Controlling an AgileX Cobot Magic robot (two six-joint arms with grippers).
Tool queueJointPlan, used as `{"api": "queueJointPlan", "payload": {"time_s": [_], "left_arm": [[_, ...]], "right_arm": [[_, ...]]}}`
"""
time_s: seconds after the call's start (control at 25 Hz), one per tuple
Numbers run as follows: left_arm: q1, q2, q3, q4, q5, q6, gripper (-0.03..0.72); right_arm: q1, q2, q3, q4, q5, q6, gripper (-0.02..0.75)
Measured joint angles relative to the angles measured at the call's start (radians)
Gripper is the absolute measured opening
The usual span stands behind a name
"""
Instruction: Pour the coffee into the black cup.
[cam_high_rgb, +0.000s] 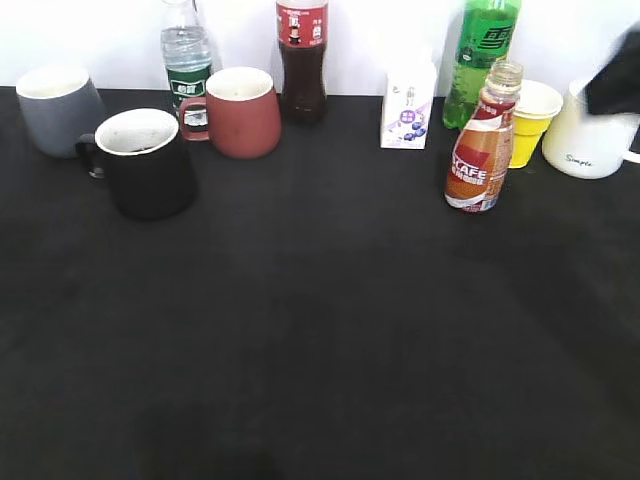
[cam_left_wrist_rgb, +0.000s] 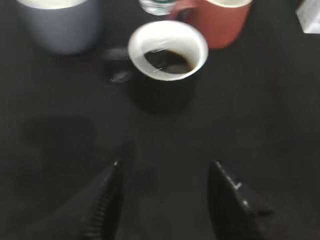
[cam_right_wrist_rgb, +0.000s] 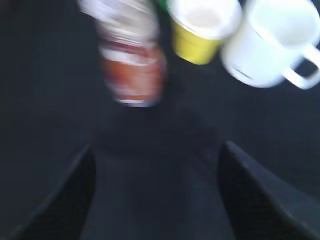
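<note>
The coffee bottle (cam_high_rgb: 483, 143) stands upright and uncapped at the right of the black table, holding light-brown drink. It shows blurred in the right wrist view (cam_right_wrist_rgb: 132, 60). The black cup (cam_high_rgb: 147, 165) stands at the left with its handle to the left. In the left wrist view the black cup (cam_left_wrist_rgb: 167, 70) holds a little dark liquid. My left gripper (cam_left_wrist_rgb: 165, 167) is open and empty, in front of the cup and apart from it. My right gripper (cam_right_wrist_rgb: 156, 152) is open and empty, in front of the bottle. A dark blurred arm part (cam_high_rgb: 615, 75) shows at the right edge.
A grey mug (cam_high_rgb: 55, 108), a dark red mug (cam_high_rgb: 240, 112), a water bottle (cam_high_rgb: 186, 60), a dark soda bottle (cam_high_rgb: 302, 60), a small carton (cam_high_rgb: 408, 105), a green bottle (cam_high_rgb: 482, 50), a yellow cup (cam_high_rgb: 530, 122) and a white mug (cam_high_rgb: 592, 135) line the back.
</note>
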Motion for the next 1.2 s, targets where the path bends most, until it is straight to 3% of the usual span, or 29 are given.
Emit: {"api": "queueJointPlan", "payload": {"time_s": [0.08,0.2,0.32,0.48,0.6,0.72,1.08,1.2], "left_arm": [[0.0,-0.19,0.0,-0.033,0.124,0.112,0.414],[0.0,-0.406,0.009,-0.046,0.239,0.157,0.414],[0.0,-0.616,0.115,-0.118,0.358,0.257,0.414],[0.0,-0.865,0.206,-0.193,0.409,0.322,0.414],[-0.001,-0.906,0.246,-0.194,0.377,0.376,0.414],[-0.001,-0.907,0.273,-0.194,0.33,0.378,0.397],[0.0,-0.907,0.274,-0.194,0.326,0.381,0.363],[0.095,-0.907,0.274,-0.194,0.326,0.381,0.361]], "right_arm": [[0.028,-0.173,0.012,0.015,0.099,-0.005,0.589],[0.031,-0.473,0.125,0.037,0.274,-0.007,0.589],[0.031,-0.81,0.243,0.041,0.43,-0.007,0.589],[0.031,-1.133,0.278,0.0,0.52,-0.007,0.589],[0.031,-1.14,0.361,-0.064,0.523,-0.007,0.568],[0.031,-1.14,0.47,-0.057,0.4,-0.007,0.541],[0.031,-1.141,0.489,-0.057,0.364,-0.007,0.524],[-0.017,-1.141,0.489,-0.057,0.364,-0.007,0.524]]}}
